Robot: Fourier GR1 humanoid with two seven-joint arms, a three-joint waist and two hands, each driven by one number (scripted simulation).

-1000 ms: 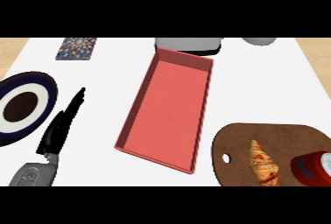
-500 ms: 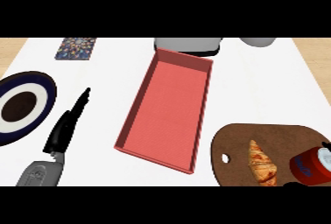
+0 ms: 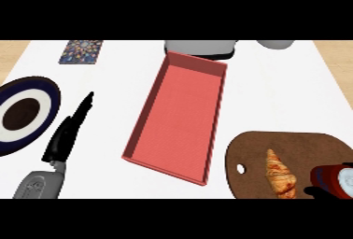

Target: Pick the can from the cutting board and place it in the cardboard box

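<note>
The cutting board (image 3: 303, 154) lies on the white table (image 3: 276, 93) and serves as the reference for all positions below.

Can (image 3: 332, 179): red, with a pale end facing the viewer. It sits on the cutting board's near right part, at the view's right edge. It is not in the box.

Right robot hand (image 3: 318, 192): only dark fingertips show, touching the can's near left side and curled against it. The rest of this hand is out of view.

Croissant (image 3: 279, 172): lies on the cutting board, just left of the can and apart from it.

Box (image 3: 183, 114): a long red tray with low walls. It lies left of the cutting board, close to its left rim, and runs away toward the table's far side.

Left robot hand (image 3: 67, 133): well left of the cutting board, beyond the box. Its black fingers are straight and held together, pointing away from the viewer. It holds nothing.

Plate (image 3: 24, 114): dark blue with a white ring and a brown centre. It lies at the table's left edge, just left of the left robot hand.
</note>
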